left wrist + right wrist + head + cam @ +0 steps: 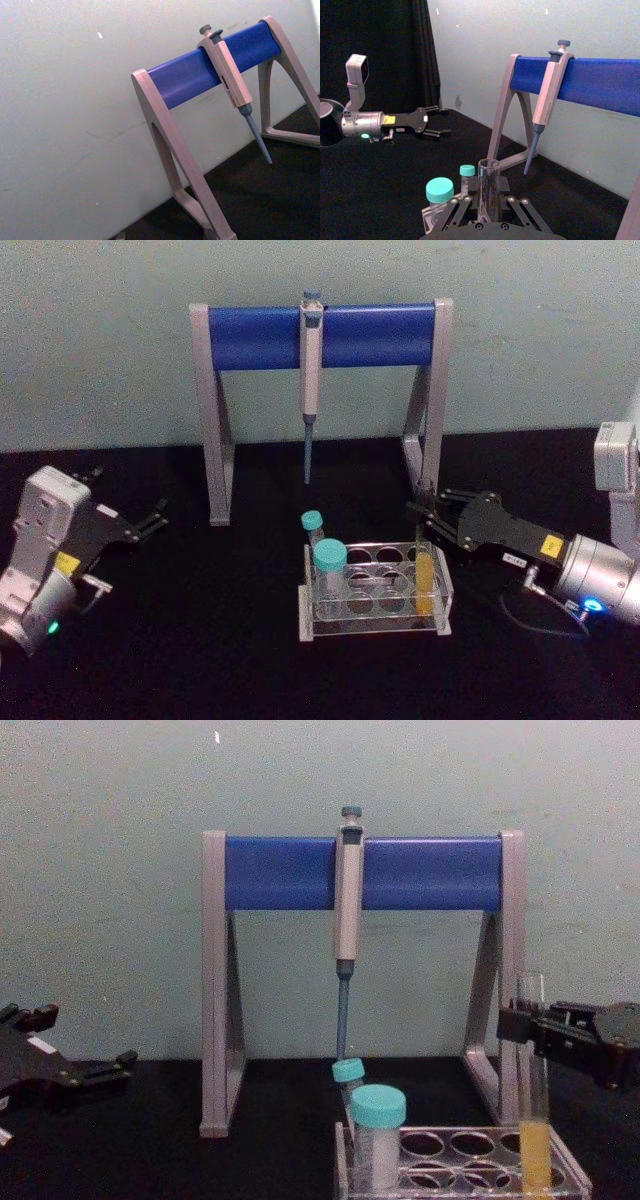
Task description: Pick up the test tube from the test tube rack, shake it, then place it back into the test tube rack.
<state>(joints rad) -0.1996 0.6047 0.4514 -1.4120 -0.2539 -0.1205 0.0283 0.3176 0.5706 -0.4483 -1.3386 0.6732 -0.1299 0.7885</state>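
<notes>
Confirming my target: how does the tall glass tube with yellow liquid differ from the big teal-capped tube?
The tall glass test tube is slim and capless; the wide teal-capped plastic tube is shorter. In the clear acrylic rack the glass one stands on the right, by the right gripper; the capped one on the left. Both stand upright.

Test tube (pixel 425 580): clear glass, yellow-orange liquid in lower part. Test tube rack (pixel 375 630): clear acrylic. 2 plastic tubes (pixel 329 578), centre frame: clear w/ teal caps. Stand (pixel 215 420): grey legs, blue bar. Pipette (pixel 310 370): grey body, blue tip. Table (pixel 200 660): black. Wall (pixel 100 340): pale green. Right gripper (pixel 425 502) & left gripper (pixel 160 518): black. Yellow label on each arm. Green light lower left, blue light lower right.
</notes>
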